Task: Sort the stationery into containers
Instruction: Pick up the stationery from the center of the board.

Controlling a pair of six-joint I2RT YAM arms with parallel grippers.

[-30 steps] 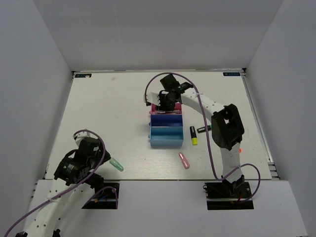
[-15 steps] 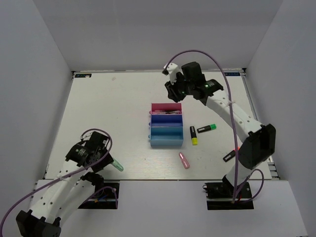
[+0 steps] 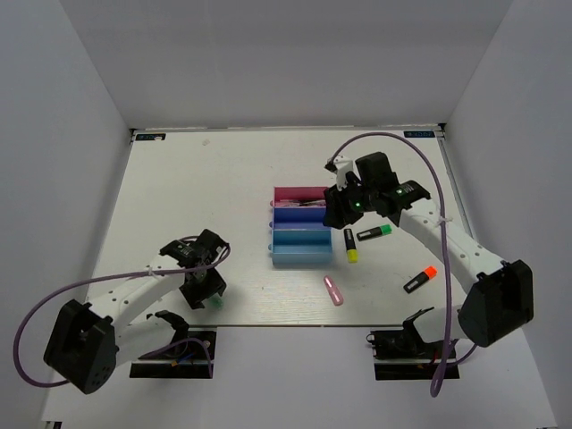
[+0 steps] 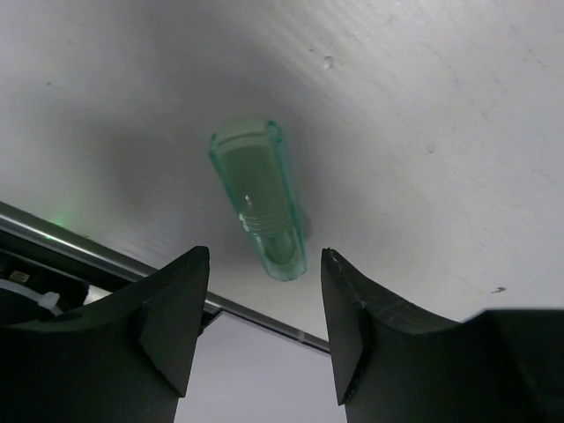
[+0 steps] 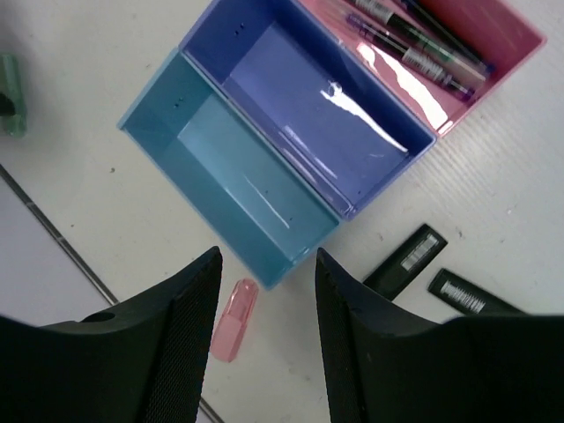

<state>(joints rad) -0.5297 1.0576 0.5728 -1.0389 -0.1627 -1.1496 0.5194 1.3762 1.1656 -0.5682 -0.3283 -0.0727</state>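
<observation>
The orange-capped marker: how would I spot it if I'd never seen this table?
Start at the row of three trays in the middle of the white table. Go right, past the yellow-capped highlighter and the green-capped highlighter, toward the near right corner. The orange-capped highlighter lies alone there: black body, the only orange tip.

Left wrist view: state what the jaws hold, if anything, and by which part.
Nothing. The left gripper has its jaws open above the mint-green stick, which lies loose on the table.
</observation>
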